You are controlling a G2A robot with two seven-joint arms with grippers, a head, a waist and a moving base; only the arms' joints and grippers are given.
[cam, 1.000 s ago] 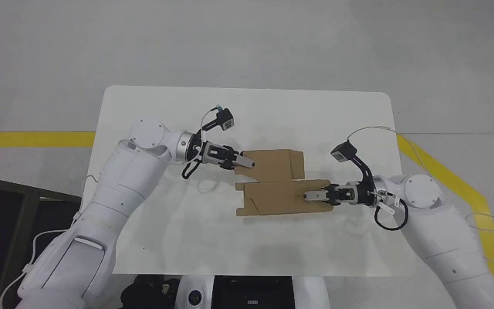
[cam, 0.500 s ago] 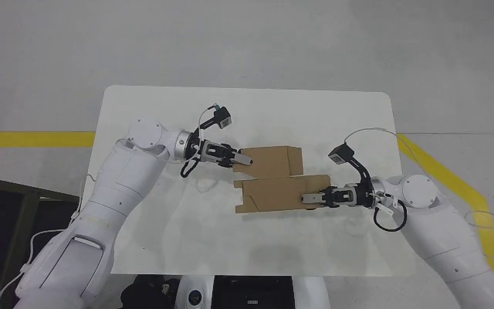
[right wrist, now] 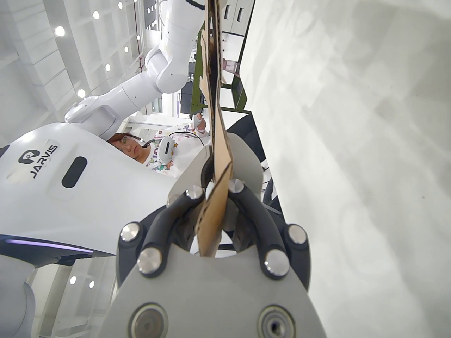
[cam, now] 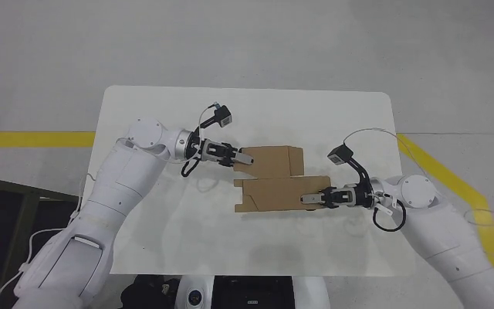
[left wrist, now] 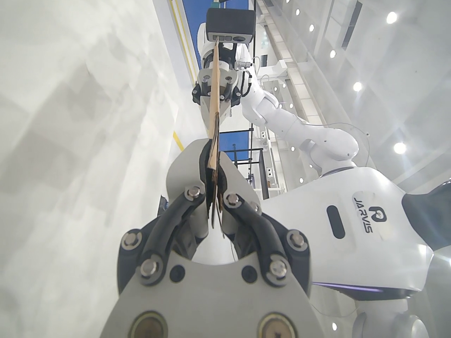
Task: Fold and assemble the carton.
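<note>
**White table (cam: 154, 108), flat carton (cam: 270, 181) pinched at two edges**

Grey floor all round, with a yellow line (cam: 46, 139) running off at the table's 9 o'clock and again past its 3 o'clock.

- The carton is brown cardboard, still flattened, at the middle of the table. Its broad face is turned up to the top view. I cannot tell whether it rests on the table or hangs just above it.
- The left end effector (cam: 245, 160) is clenched on the carton's edge at about the sheet's 10 o'clock. In the left wrist view the cardboard is edge-on and pinched between the two pads.
- The right end effector (cam: 309, 198) is clamped the same way at about the sheet's 4 o'clock. In the right wrist view the board runs straight out from between its fingers.
- The two grips sit on opposite edges, diagonal to one another, with the sheet spanning between them.

My reading is that opposed grips on a collapsed carton let the arms shear or push the layers apart so the tube pops open. One grip alone would only drag the sheet. No panel is raised yet, so the folding proper looks barely begun.
</note>
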